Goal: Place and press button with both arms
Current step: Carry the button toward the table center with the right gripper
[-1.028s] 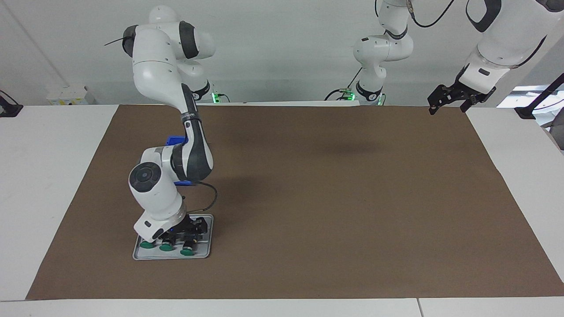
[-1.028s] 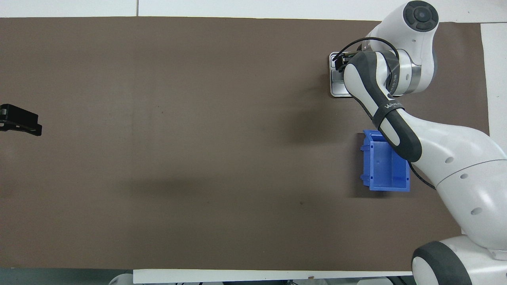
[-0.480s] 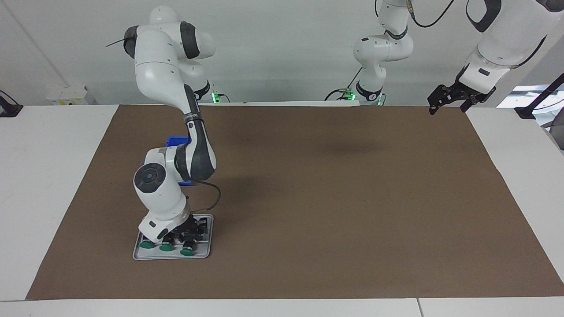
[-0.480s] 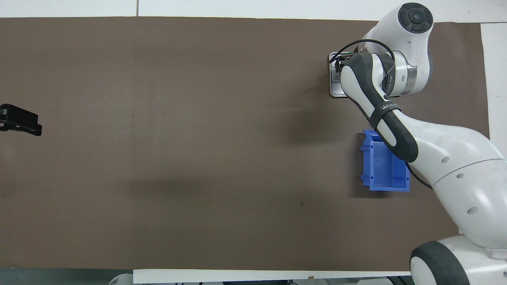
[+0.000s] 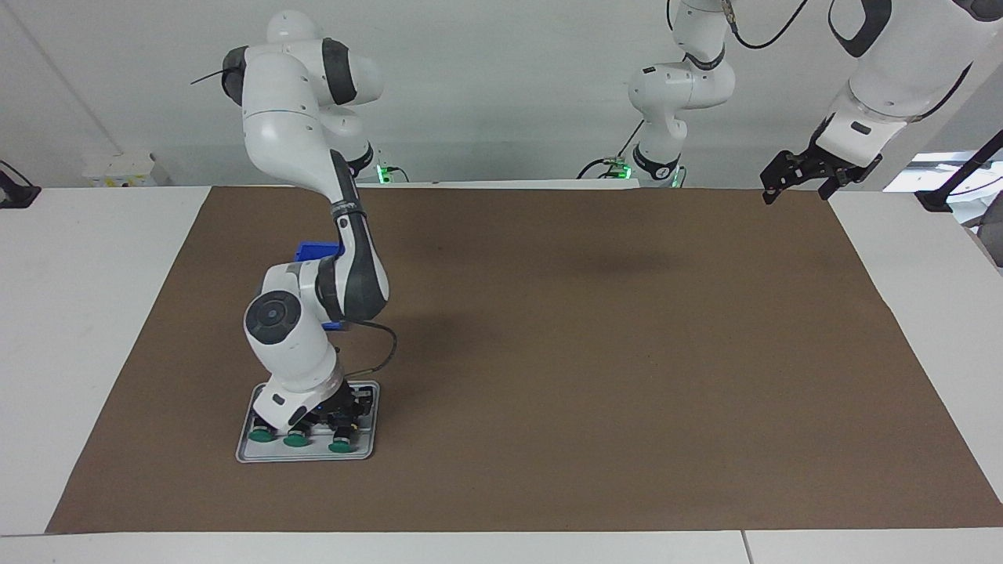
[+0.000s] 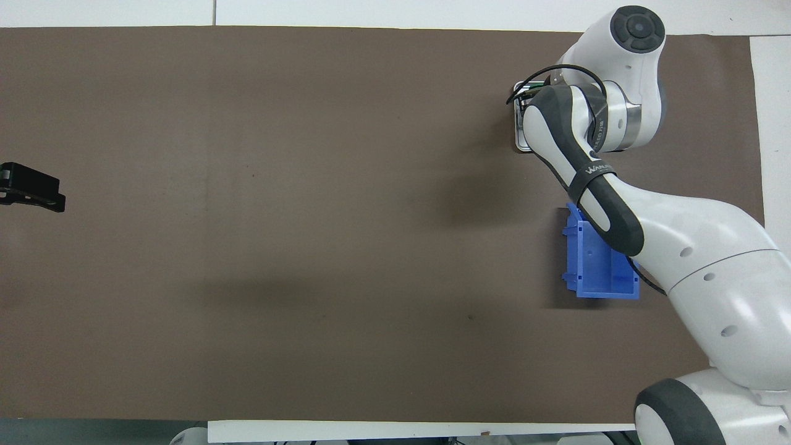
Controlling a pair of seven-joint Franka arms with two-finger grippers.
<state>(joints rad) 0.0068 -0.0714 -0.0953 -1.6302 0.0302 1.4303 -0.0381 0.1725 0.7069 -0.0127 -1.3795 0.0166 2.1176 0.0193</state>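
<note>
Facing view, right tool low among round green-capped buttons on flat grey tray, fingers' state unclear, left tool apart.

- White worktop, covered by a brown mat.
- Grey tray on the mat, toward the right arm's end.
- Blue bin on the mat, nearer the robots than the tray.

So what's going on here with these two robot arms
The right gripper is down in the grey tray among three green-capped buttons, working at one; whether it has a grip isn't clear. A blue bin sits nearer the robots. The left gripper waits, open, in the air at its own end.
</note>
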